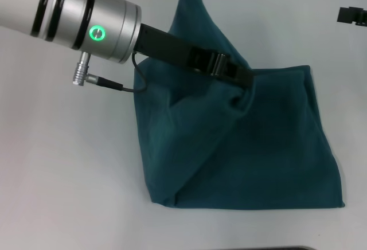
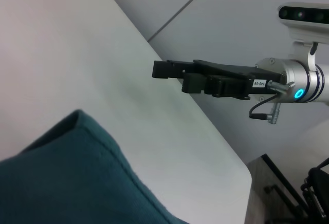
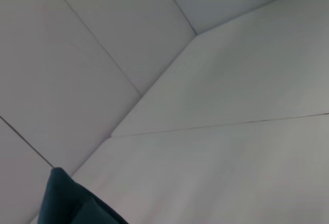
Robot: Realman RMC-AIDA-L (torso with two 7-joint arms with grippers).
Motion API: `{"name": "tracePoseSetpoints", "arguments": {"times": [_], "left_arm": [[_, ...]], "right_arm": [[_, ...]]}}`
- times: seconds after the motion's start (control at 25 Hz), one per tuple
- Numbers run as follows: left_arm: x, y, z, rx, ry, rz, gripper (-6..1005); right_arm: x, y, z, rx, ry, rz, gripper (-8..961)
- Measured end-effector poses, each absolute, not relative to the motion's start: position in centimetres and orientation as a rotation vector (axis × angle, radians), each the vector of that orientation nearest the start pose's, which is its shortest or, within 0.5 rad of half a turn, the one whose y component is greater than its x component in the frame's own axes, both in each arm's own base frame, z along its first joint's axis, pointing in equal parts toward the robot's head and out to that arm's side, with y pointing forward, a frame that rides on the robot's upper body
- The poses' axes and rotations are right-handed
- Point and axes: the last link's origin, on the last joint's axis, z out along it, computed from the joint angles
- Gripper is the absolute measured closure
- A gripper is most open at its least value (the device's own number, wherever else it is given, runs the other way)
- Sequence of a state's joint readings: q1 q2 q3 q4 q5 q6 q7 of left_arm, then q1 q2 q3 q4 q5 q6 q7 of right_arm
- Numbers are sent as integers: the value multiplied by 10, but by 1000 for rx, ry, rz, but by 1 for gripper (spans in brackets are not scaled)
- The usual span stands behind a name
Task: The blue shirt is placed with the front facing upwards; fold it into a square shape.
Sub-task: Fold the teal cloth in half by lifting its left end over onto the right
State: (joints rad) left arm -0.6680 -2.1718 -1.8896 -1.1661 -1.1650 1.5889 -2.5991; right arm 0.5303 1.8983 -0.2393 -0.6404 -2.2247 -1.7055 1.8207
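Cloth is bunched around my left gripper, which reaches in from my left across the upper half of the blue shirt. My fingers are clamped on a gathered fold near the shirt's middle; the fabric puckers toward that pinch, and a flap rises from it into a peak toward the far side of the tabletop. The rest of the shirt lies flat on the tabletop as a roughly square block, its near edge running side to side and its plain surface upward, with no lettering in view.

What matters for the coming move, as I judge it, is that the lifted flap runs from the pinch toward the far left, while the flat block spreads toward me and to my right. The fold I hold would need to travel over that block, toward its far-right corner, for the edges to line up square. The cloth's left edge is the hinge for that swing.

My right gripper hangs well off to the right, apart from the cloth and above the bare tabletop, and it stands open. My left is plainly the nearer one, and already has the fabric. The risk is the gathered fold slipping.
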Motion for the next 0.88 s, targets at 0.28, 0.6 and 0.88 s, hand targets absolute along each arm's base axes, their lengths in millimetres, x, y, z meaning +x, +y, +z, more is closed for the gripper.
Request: {"name": "tracePoseSetpoints", "arguments": {"times": [0.28, 0.6, 0.88], "left_arm": [[-82, 327, -49, -3013, -1356, -396, 999], [-67, 322, -62, -3060, -1319, -385, 998], [-61, 321, -71, -3069, -1312, -389, 998]], "right_arm": [[325, 324, 112, -2334, 1272, 798, 234], [324, 325, 111, -2340, 1271, 794, 233], [326, 324, 111, -2337, 1277, 794, 234]]}}
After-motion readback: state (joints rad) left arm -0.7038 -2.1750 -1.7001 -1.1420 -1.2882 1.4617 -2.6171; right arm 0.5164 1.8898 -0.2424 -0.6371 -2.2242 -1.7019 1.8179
